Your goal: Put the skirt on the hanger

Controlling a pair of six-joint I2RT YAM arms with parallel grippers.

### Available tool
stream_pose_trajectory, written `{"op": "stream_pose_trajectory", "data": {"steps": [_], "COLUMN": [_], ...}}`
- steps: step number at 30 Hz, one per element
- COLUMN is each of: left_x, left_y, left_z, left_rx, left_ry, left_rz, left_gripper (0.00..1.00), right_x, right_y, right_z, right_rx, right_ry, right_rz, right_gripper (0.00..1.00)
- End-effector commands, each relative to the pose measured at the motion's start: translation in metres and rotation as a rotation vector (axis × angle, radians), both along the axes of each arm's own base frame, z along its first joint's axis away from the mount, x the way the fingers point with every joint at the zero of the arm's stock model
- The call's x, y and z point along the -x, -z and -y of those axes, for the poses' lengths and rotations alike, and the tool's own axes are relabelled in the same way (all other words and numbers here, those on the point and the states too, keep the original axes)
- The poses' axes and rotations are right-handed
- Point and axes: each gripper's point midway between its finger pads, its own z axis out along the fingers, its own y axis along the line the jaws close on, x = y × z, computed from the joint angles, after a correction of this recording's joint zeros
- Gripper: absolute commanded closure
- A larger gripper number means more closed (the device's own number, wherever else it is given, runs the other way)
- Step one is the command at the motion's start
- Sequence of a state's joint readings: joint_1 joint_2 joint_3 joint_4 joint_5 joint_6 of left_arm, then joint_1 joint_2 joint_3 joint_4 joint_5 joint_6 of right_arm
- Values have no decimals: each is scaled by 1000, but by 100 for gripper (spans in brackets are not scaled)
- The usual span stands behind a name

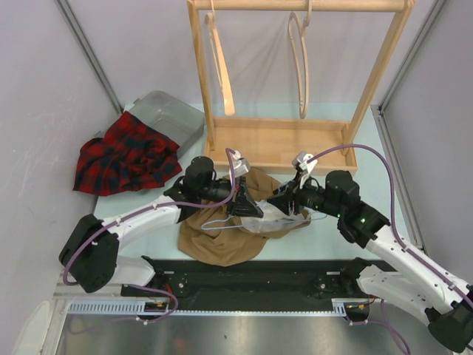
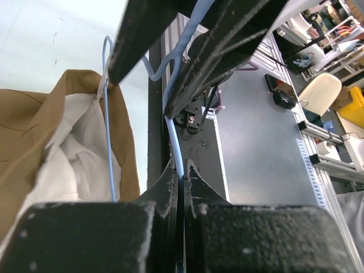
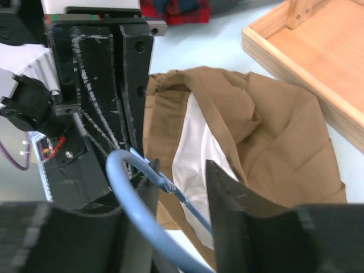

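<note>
The skirt (image 1: pixel 222 240) is lying bunched on the worktop (image 1: pixel 318 237) just in front of the wooden rack (image 1: pixel 281 140), with both arms meeting over its rack-side edge. It is looking like a soft tan cloth, creased in loose folds, with a white lining showing where the waist is gaping open. A thin pale-blue wire hanger (image 2: pixel 108 142) is running across above that opening.

The left claw (image 2: pixel 181 170) is clenching the hanger's wire between its fingertips. The right claw (image 3: pixel 182 173) is standing released, jaws apart, with the hanger's curved hook (image 3: pixel 128 193) lying against one finger rather than being pinched.

Risks, as I am judging them: the wire is thin and smooth, so it may be twisting or slipping in the left claw once the skirt's weight is loading it. The limp waistband may be sliding off the hanger's arm once it is on, since nothing is pinning it there. The two claws are working very near each other in front of the rack, so a careless move may be knocking them together or snagging the lining.
</note>
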State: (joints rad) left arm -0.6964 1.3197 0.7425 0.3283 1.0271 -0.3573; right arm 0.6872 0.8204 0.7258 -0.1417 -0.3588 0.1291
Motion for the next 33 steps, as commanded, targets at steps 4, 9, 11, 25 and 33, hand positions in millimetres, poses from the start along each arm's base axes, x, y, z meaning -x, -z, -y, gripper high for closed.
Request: {"op": "stream_pose_trajectory", "data": {"steps": [4, 9, 11, 25, 33], "left_x": [-30, -45, -53, -104, -125], "left_y": [-43, -45, -44, -50, -44], "left_z": [8, 13, 13, 3, -59], "left_rx": [89, 77, 73, -15, -207], "left_ry": [56, 55, 45, -258, -683], "left_rz": [83, 71, 70, 139, 187], "left_gripper": [100, 100, 100, 45, 29], "right_x": [-7, -11, -14, -45, -52], "right_y": [3, 10, 14, 17, 16], "right_z": [-9, -17, -18, 1, 16], "right_rx": [-67, -66, -59, -45, -74], "right_ry": [-105, -150, -155, 59, 175], "right_rz": [-37, -57, -72, -37, -8], "right_gripper": [71, 71, 74, 100, 100]}}
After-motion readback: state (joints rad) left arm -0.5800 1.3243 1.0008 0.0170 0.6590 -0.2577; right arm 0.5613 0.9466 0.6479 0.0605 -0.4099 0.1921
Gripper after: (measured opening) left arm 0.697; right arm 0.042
